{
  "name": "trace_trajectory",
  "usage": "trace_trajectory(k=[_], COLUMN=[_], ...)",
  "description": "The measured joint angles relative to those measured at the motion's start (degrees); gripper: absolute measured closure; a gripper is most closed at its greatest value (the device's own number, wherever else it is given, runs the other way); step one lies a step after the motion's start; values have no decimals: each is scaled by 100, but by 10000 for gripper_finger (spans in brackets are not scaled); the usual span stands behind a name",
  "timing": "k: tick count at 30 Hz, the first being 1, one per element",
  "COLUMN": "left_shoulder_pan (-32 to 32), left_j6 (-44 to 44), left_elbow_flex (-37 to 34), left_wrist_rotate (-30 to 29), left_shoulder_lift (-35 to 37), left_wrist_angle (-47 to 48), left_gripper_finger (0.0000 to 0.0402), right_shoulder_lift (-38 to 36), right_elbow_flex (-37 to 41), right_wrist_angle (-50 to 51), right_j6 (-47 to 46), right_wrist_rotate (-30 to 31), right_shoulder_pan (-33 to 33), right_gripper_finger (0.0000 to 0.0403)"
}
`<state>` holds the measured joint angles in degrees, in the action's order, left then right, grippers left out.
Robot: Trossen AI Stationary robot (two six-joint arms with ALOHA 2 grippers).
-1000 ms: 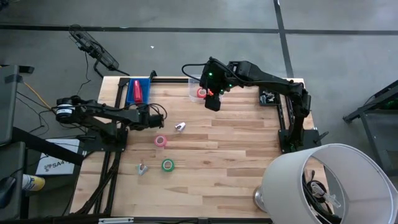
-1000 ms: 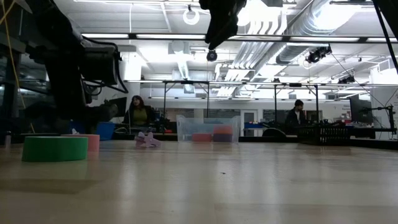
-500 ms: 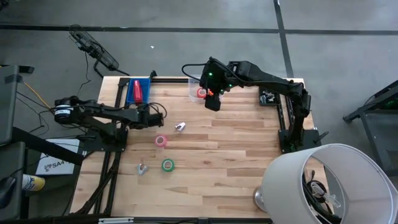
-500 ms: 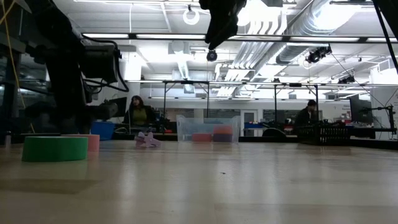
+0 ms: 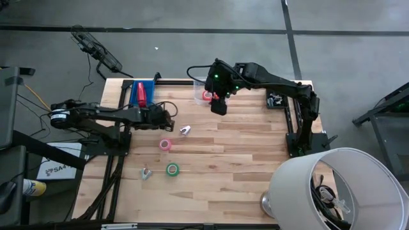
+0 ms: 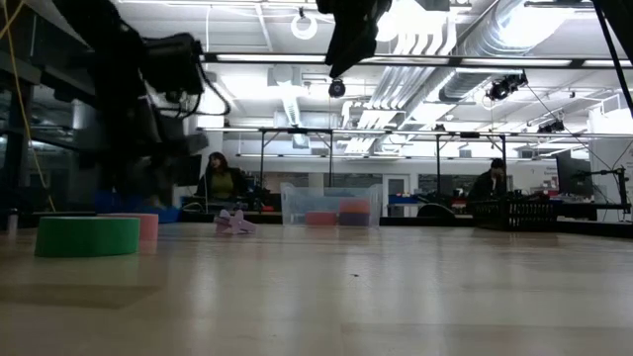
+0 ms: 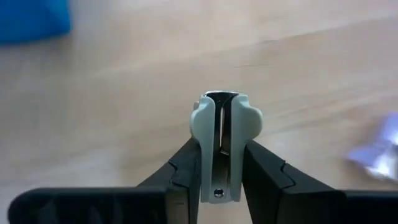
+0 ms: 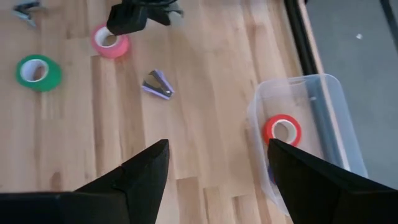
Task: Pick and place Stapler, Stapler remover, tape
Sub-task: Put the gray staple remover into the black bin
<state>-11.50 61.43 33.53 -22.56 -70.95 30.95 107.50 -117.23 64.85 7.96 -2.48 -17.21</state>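
Observation:
My left gripper (image 5: 169,117) is shut on a pale grey stapler remover (image 7: 224,118) above the table's left part. A second, purplish stapler remover (image 5: 185,130) lies just to its right, and a third (image 5: 146,172) lies near the front left. A pink tape roll (image 5: 165,145) and a green one (image 5: 172,169) lie flat on the wood. The red stapler (image 5: 140,93) lies in a blue tray at the far left. My right gripper (image 8: 217,163) hangs open, high over a clear bin (image 8: 305,106) that holds a red tape roll (image 8: 282,131). My left gripper pinches the stapler remover's two pale plastic side grips (image 7: 202,149) between its two fingers (image 7: 184,169), slanting down from the table's left. The remover's metal claw end (image 7: 221,97) sticks out past the fingertips. It hangs lifted clear of the table.
The blue tray (image 5: 149,88) sits at the far left corner, the clear bin (image 5: 199,89) at the far middle. A white lampshade (image 5: 332,188) covers the near right corner. Bare wood lies across the middle and right. People sit in the room beyond the table.
My left gripper has shut on the pale stapler remover, then risen from the table with it while rolling at the wrist and shifting slightly toward the far right. The remover now hangs clear of the wood. My right arm has kept still.

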Motion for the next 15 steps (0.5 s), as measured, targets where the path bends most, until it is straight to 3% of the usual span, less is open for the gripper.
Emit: trace_trajectory(k=[6, 15], left_shoulder_pan=[2, 3], left_j6=[-1602, -3834], left_elbow_flex=[485, 1405], left_wrist_rotate=[98, 1507], left_shoulder_lift=[159, 194], left_wrist_angle=[-391, -1202], left_gripper_finger=[320, 320], right_shoulder_lift=[0, 0], right_elbow_flex=[0, 0], right_wrist_angle=[-14, -521], right_j6=[295, 1031], right_wrist_rotate=[-504, -1060], right_shoulder_pan=[13, 267], right_gripper_finger=[139, 139])
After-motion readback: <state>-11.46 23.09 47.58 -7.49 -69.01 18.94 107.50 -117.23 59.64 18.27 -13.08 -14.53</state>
